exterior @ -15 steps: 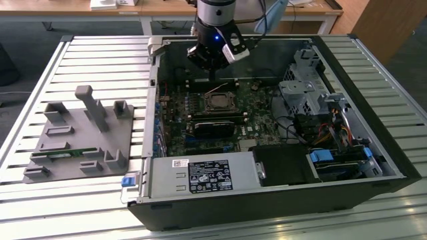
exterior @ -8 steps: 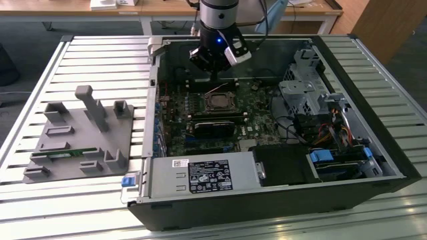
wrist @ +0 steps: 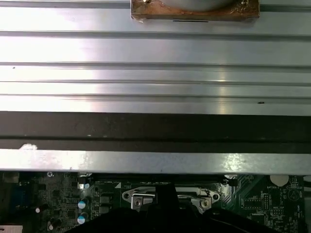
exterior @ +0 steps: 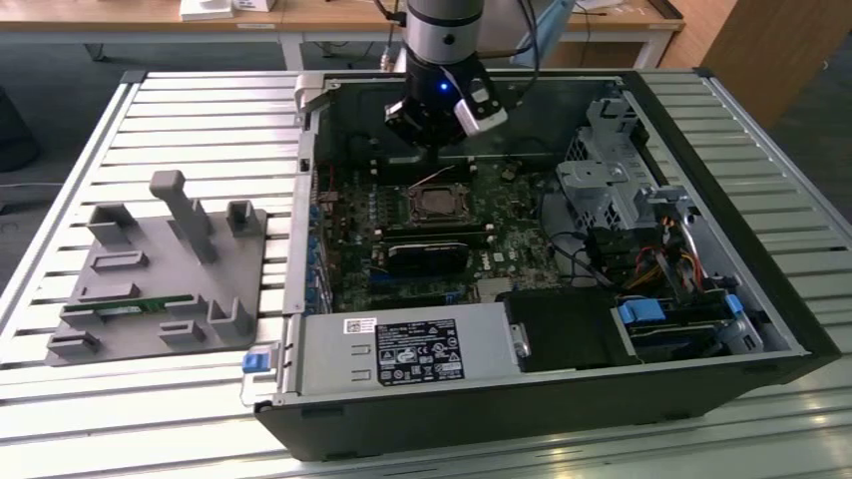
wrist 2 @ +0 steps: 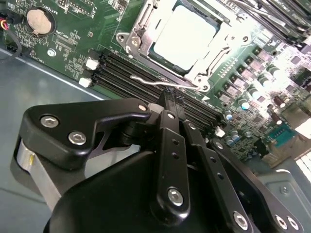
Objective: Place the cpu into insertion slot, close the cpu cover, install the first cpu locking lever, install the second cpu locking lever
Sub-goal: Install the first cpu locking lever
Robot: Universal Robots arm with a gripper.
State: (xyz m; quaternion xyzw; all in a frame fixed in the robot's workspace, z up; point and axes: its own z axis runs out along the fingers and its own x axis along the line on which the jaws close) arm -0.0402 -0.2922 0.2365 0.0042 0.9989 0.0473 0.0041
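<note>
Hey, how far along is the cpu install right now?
Done: the cpu is seated, and the cover looks closed over it. In hand: the gripper, shut, has its tip at a thin wire lever beside the cover. Left: locking both levers; I cannot tell whether either is latched yet.
</note>
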